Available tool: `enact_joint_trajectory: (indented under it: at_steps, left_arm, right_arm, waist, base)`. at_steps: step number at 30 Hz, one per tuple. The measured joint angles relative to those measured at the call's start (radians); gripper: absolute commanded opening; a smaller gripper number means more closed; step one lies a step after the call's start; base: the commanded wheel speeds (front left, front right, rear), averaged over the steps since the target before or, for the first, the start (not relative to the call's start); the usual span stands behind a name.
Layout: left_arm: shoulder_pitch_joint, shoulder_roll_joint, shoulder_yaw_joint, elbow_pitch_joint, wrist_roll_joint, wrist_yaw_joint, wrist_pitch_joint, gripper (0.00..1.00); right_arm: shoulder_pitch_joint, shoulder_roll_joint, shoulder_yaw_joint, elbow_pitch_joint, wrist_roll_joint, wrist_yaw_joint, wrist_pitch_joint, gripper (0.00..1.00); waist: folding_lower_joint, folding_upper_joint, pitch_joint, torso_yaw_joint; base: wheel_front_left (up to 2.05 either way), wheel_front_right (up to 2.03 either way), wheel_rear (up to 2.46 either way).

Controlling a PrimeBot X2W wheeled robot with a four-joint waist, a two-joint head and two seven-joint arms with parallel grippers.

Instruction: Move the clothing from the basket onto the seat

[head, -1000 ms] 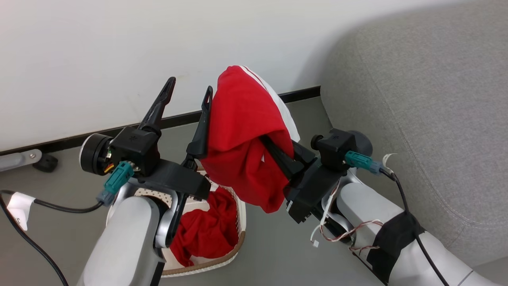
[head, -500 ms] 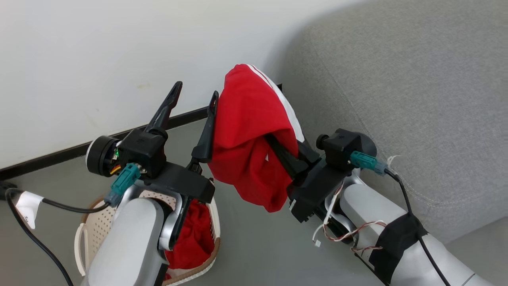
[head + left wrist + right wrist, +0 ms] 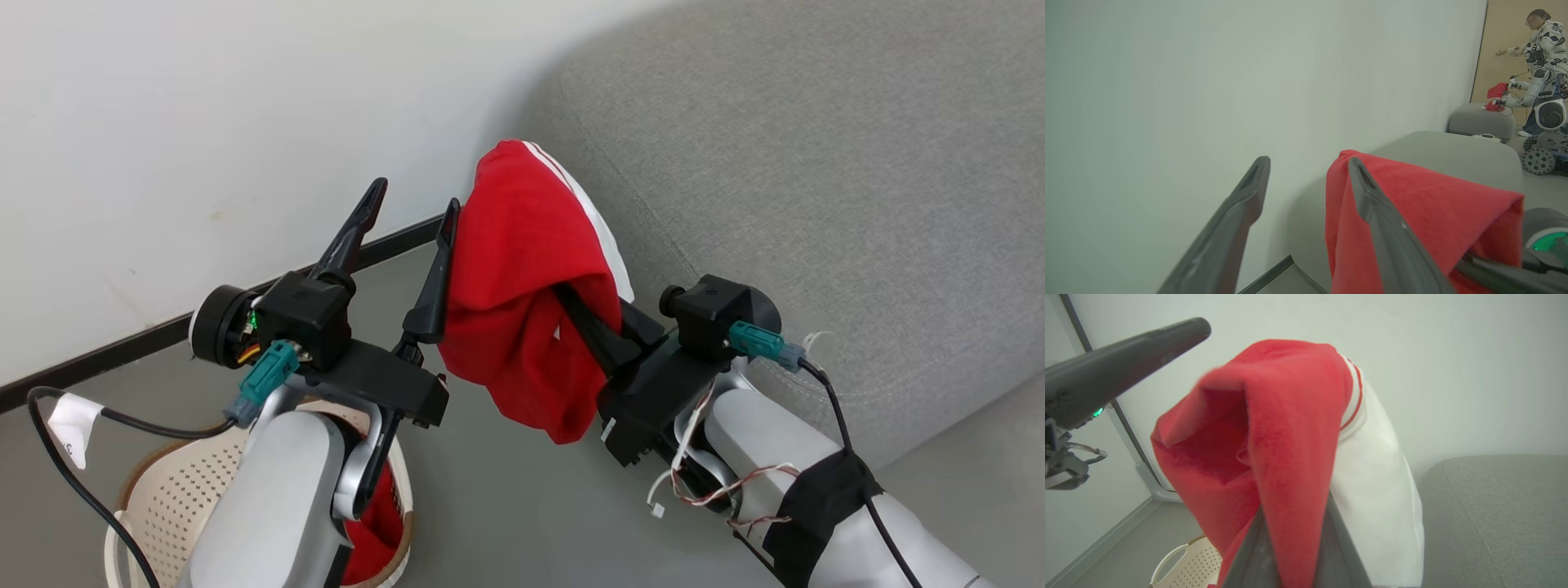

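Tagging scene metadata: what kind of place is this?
Likely a robot lab staged as a lounge: grey sofa, bare wall, and a second robot with a person by it.

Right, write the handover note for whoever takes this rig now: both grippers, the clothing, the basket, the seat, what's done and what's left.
Left gripper: open, holding nothing, raised beside the load.
Right gripper: shut on a red garment, held up in the air with the cloth draped over its fingers.
Seat: just right of the held garment, which is not resting on it.
Basket: low at the left, behind the left arm, with more red clothing inside.
Done: one garment lifted out.
Left: carry it over the seat, release it, then go back for what is in the basket.
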Motion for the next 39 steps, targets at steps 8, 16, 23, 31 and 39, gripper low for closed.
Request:
enact_joint_trajectory:
  at_steps: [8,16,23,31,39]
  left_arm:
    - [0.019,-0.006,-0.007,0.013,0.000,0.000,-0.003,1.00]
    - [0.019,-0.009,-0.014,0.011,0.000,0.000,-0.004,1.00]
    - [0.018,-0.012,-0.026,0.012,0.000,0.000,-0.004,1.00]
    - [0.014,-0.014,-0.033,0.013,0.000,-0.008,-0.001,1.00]
    - [-0.003,-0.014,-0.039,0.016,0.002,-0.008,0.007,1.00]
  right_arm:
    - [0.020,-0.002,-0.009,-0.002,0.000,-0.009,-0.002,0.00]
    - [0.038,-0.013,-0.021,-0.021,0.002,-0.009,-0.002,0.00]
    - [0.039,-0.019,-0.038,-0.040,0.002,-0.019,-0.002,0.00]
    - [0.040,-0.034,-0.064,-0.059,0.009,-0.027,-0.002,0.00]
    - [0.033,-0.065,-0.113,-0.071,0.009,-0.039,-0.002,0.00]
  waist:
    - [0.0000,0.0000,-0.011,-0.051]
    - [0.0000,0.0000,-0.012,-0.097]
    - [0.0000,0.0000,0.003,-0.123]
    - [0.0000,0.0000,0.031,-0.134]
    - [0.0000,0.0001,0.065,-0.134]
  base:
    - [0.00,0.00,0.00]
    - [0.00,0.00,0.00]
    - [0.00,0.00,0.00]
    - [0.00,0.00,0.00]
    - [0.00,0.00,0.00]
